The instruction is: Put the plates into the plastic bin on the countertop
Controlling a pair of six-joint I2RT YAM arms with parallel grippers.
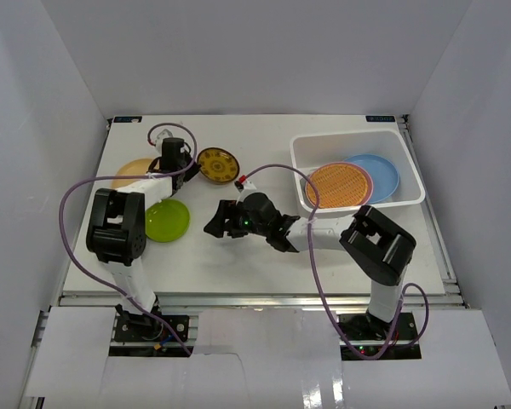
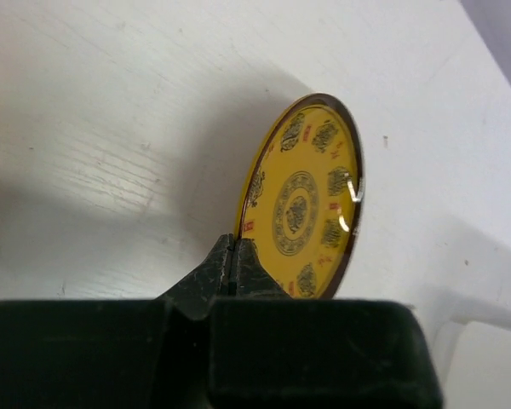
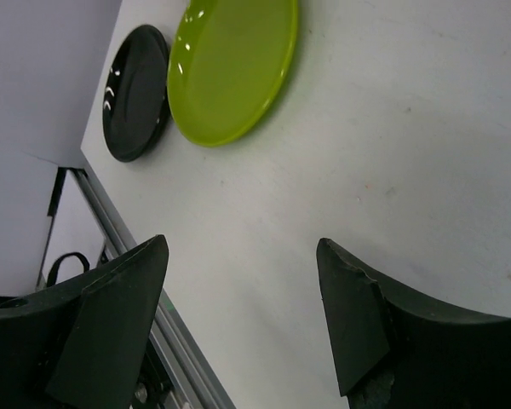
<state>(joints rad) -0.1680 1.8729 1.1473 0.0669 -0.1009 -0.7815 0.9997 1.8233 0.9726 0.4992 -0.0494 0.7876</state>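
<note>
My left gripper (image 1: 193,165) is shut on the rim of the black-and-yellow plate (image 1: 218,164) at the back left of the countertop (image 1: 264,256). In the left wrist view the closed gripper (image 2: 232,247) pinches the plate's edge (image 2: 302,200). My right gripper (image 1: 215,223) is open and empty at mid-table, pointing at the lime green plate (image 1: 167,220). The right wrist view shows that gripper (image 3: 243,256), the lime plate (image 3: 230,68) and a black plate (image 3: 134,92) beside it. The white plastic bin (image 1: 349,141) holds the woven tan plate (image 1: 338,185) on a pink plate (image 1: 370,181) and the blue plate (image 1: 379,173). No divided tray shows.
A yellow-orange plate (image 1: 134,168) lies partly under my left arm at the far left. The silver rail (image 3: 123,234) runs along the countertop's front edge. White walls enclose the countertop on three sides. Purple cables loop from both arms.
</note>
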